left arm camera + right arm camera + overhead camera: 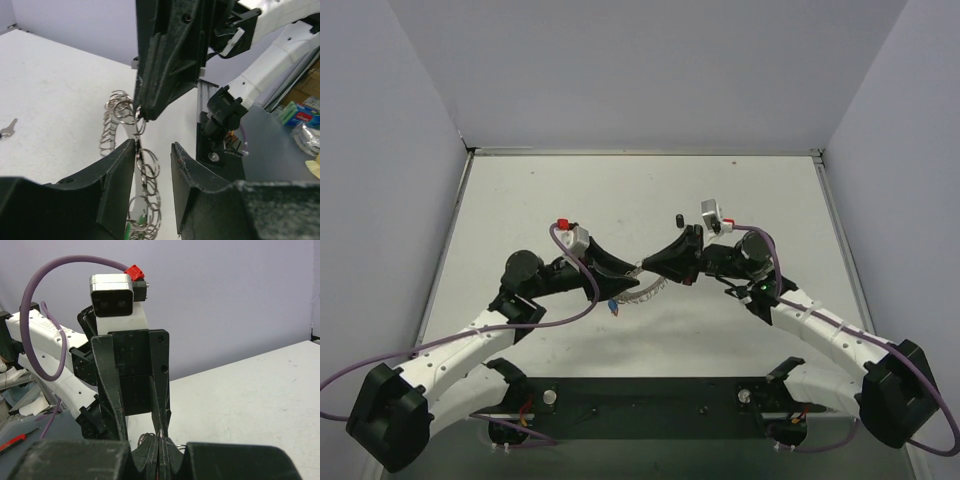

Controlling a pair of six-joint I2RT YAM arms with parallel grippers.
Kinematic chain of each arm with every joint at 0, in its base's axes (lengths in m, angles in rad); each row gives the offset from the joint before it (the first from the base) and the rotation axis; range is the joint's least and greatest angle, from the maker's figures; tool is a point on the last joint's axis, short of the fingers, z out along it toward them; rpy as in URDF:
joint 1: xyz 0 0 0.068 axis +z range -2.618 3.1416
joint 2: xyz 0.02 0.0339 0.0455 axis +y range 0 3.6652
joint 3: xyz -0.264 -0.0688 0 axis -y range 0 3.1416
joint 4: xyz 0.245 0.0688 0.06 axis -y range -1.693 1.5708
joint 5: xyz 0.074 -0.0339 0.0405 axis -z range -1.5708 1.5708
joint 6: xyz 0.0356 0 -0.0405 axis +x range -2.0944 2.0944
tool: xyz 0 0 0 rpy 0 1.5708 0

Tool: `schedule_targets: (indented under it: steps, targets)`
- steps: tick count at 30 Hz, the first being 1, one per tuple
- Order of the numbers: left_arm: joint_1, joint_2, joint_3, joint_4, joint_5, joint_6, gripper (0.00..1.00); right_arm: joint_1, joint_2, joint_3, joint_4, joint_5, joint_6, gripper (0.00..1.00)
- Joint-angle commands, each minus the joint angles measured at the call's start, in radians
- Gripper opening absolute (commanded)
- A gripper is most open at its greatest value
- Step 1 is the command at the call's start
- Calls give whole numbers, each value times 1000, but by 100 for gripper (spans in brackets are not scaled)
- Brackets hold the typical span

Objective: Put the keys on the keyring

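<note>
The keyring (646, 290) is a silvery coil-rimmed ring held up above the table (620, 200) at the centre. My right gripper (650, 266) is shut on its rim; in the right wrist view the closed gripper (160, 439) pinches the coil (143, 436). My left gripper (632, 268) faces it, open. In the left wrist view the keyring (148, 167) runs between the left gripper's (152, 146) spread fingers, against the left finger. A key with a green head (130, 229) hangs on the ring. A blue-headed key (610, 304) hangs below it. A small key (7, 130) lies on the table.
A small black object (678, 218) stands on the table behind the right gripper. Grey walls close the table on three sides. A dark base rail (640, 395) runs along the near edge between the arm bases.
</note>
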Motion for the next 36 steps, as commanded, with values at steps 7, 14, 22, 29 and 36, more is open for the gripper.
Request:
schedule_targets:
  steps: [7, 14, 22, 29, 36]
  targets:
    - [2, 79, -34, 433, 117, -250, 48, -42, 109, 13, 420, -54, 157, 0]
    - [4, 53, -20, 236, 73, -111, 50, -50, 216, 66, 488, -139, 228, 0]
    - [8, -88, -23, -183, -221, 105, 51, -50, 308, 17, 569, -137, 240, 0]
    - [16, -169, -99, -214, -425, 95, 52, -53, 477, 39, 786, -173, 378, 0]
    - [50, -193, -136, -216, -450, 105, 52, -56, 494, 40, 786, -186, 372, 0]
